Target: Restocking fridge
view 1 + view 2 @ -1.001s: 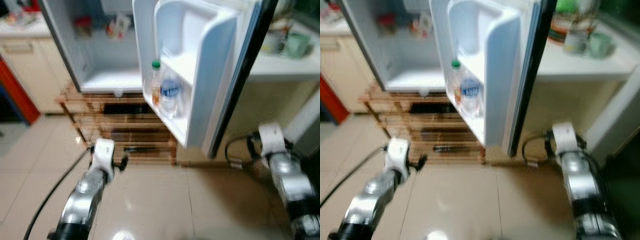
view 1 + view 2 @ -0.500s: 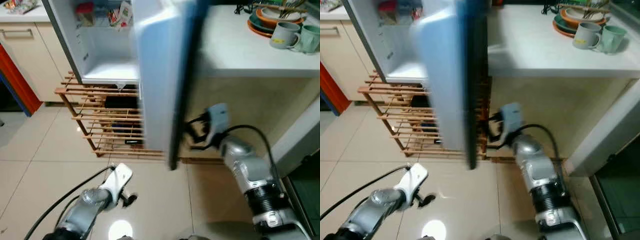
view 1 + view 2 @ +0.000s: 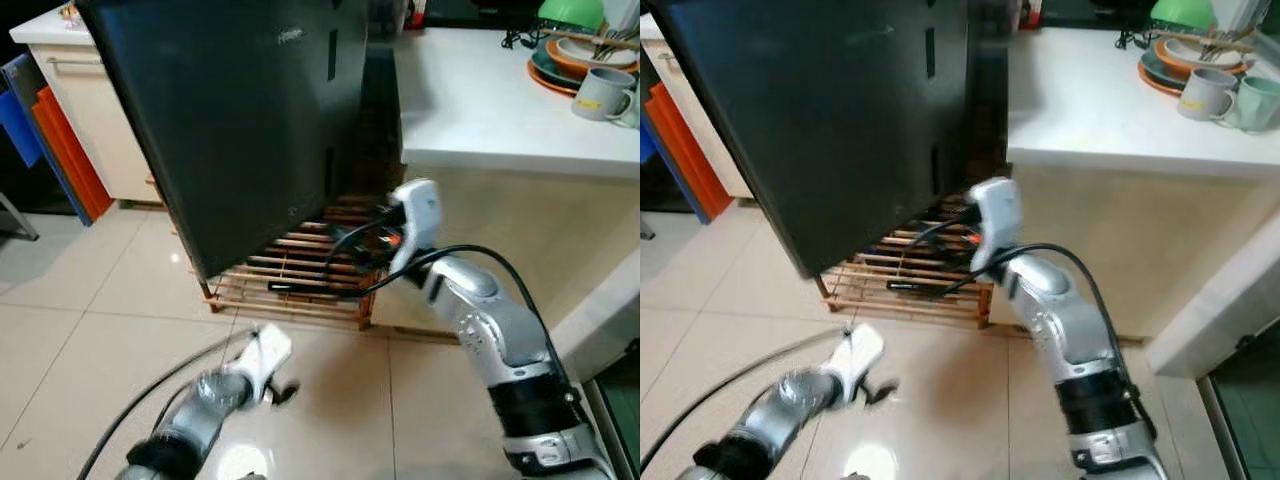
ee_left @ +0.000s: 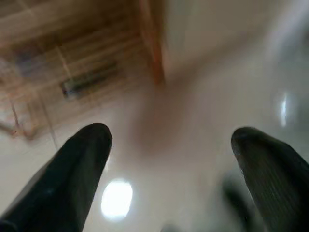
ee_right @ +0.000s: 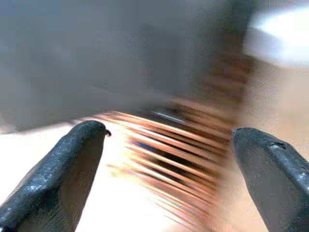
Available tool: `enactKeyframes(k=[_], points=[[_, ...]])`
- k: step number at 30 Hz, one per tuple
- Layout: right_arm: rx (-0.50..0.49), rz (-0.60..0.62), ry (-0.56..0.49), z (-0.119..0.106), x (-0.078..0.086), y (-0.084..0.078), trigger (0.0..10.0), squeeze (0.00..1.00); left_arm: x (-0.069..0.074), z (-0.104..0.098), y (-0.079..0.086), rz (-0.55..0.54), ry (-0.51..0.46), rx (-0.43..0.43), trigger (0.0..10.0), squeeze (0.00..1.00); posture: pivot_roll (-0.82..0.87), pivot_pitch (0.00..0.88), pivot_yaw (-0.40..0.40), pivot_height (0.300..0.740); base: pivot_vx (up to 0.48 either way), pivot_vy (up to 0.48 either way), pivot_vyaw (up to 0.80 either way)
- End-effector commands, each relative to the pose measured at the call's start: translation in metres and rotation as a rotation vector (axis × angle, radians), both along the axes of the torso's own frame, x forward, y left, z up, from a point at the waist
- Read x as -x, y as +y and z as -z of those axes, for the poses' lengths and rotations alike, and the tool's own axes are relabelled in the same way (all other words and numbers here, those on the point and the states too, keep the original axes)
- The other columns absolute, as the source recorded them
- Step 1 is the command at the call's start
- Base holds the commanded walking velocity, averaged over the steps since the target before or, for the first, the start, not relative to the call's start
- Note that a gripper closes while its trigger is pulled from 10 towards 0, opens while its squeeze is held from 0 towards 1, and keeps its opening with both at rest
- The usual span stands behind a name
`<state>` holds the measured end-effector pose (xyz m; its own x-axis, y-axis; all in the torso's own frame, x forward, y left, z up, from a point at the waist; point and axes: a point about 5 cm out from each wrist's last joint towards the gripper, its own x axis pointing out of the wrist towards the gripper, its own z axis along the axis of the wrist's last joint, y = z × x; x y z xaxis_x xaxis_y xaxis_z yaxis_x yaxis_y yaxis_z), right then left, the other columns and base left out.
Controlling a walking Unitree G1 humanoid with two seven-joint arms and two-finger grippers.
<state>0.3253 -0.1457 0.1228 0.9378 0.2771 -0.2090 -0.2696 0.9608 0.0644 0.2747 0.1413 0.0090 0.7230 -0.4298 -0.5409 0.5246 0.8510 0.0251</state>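
Black glossy fridge door (image 3: 240, 120) nearly shut, just ahead of right gripper (image 5: 164, 159), fingers apart, empty. Push flat, steady. Left gripper (image 4: 169, 159) spread, idle, low.

Wooden slatted rack (image 3: 300, 280): low, on the floor, a dark item lying on one of its slats. Floor (image 3: 90, 320): pale glossy tiles, with a bright light reflection near the lower edge. White countertop (image 3: 480, 100): on the robot's right, beige panel beneath. On its far corner, a stack of dishes (image 3: 575, 60) in orange and dark tones, topped by a green bowl (image 3: 570, 12) and utensils; a grey mug (image 3: 600, 95) just beside the stack, and a pale green mug (image 3: 1260, 100) next to it. Cream cabinet (image 3: 90, 120): at the left, with a bar handle. Orange and blue panels (image 3: 55, 150): upright, leaning beside that cabinet.
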Motion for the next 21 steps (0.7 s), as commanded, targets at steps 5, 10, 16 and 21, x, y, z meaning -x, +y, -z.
enactKeyframes(k=[5,10,16,21], points=[[0.102,0.26,-0.013,0.018,0.01,-0.035,10.0,0.0,-0.028,-0.07,-0.008,-0.083,-0.309,0.175,10.0,0.0,-0.12,0.0,0.032,0.74,0.0,0.0,0.0],[0.096,0.3,-0.079,0.023,0.015,-0.034,10.0,0.0,-0.037,-0.111,-0.014,-0.174,-0.479,0.294,10.0,0.0,-0.12,0.0,0.048,0.74,0.0,0.0,0.0],[0.082,0.336,-0.151,0.022,0.017,-0.037,10.0,0.0,-0.037,-0.133,-0.001,-0.311,-0.566,0.333,10.0,0.0,-0.1,0.0,0.061,0.74,0.154,0.045,0.0],[0.066,0.349,-0.151,0.028,0.02,-0.039,10.0,0.0,-0.03,-0.128,-0.006,-0.309,-0.57,0.262,10.0,0.0,-0.08,0.0,0.056,0.74,0.384,0.286,0.0]])
